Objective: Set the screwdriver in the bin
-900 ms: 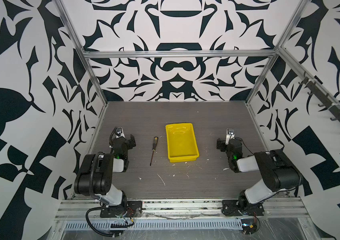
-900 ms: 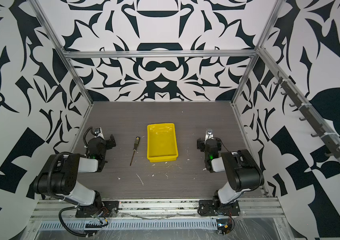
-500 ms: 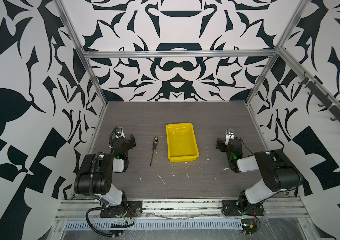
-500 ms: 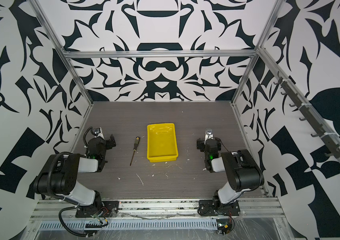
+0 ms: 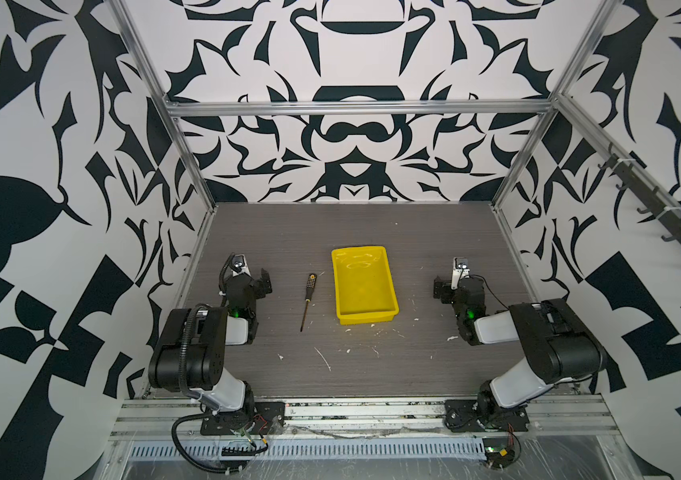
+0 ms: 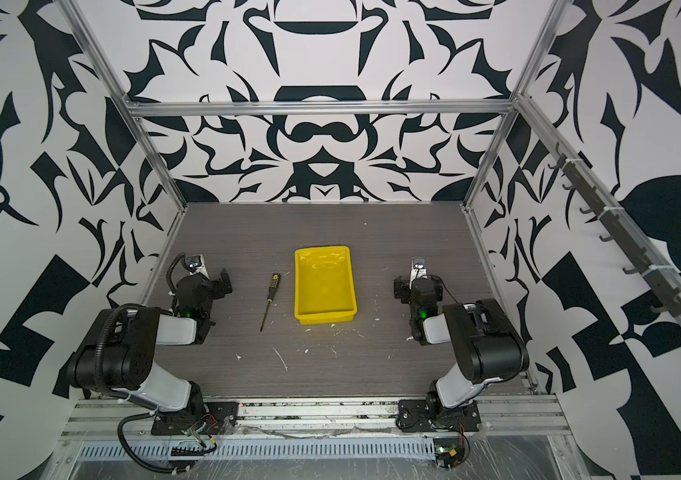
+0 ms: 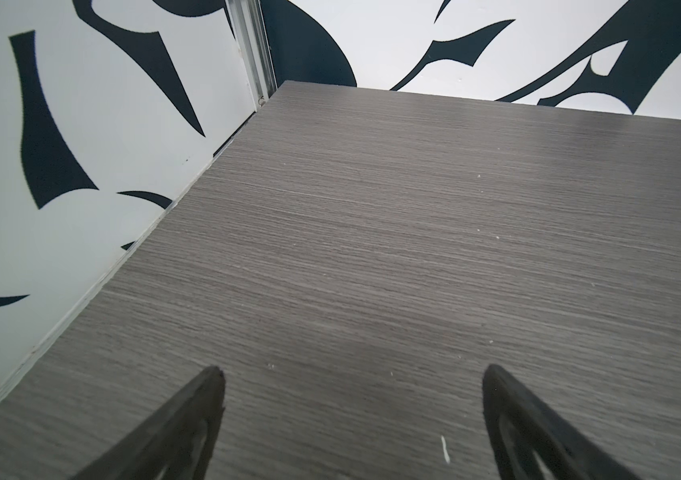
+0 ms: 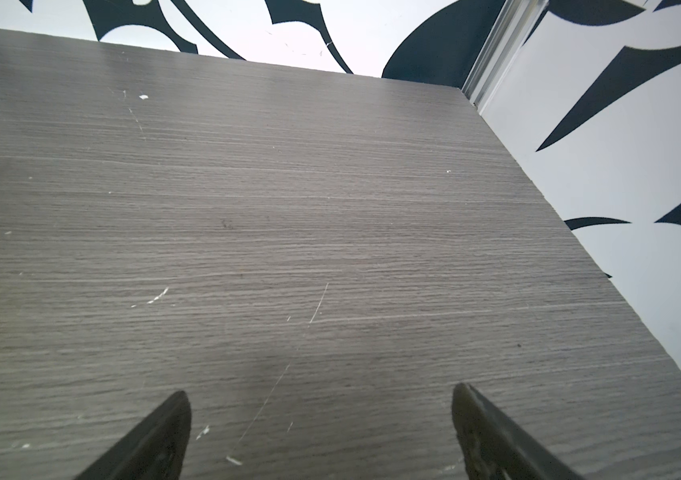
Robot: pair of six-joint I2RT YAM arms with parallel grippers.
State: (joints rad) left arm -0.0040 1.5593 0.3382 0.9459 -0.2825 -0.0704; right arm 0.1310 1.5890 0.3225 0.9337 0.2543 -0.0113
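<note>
Screwdriver, the slim one with a black yellow-dotted handle, lies on the grey woodgrain surface just left of the shallow bright yellow plastic bin, not touching it. Left gripper and right gripper: jaws wide apart, gripping nothing.
</note>
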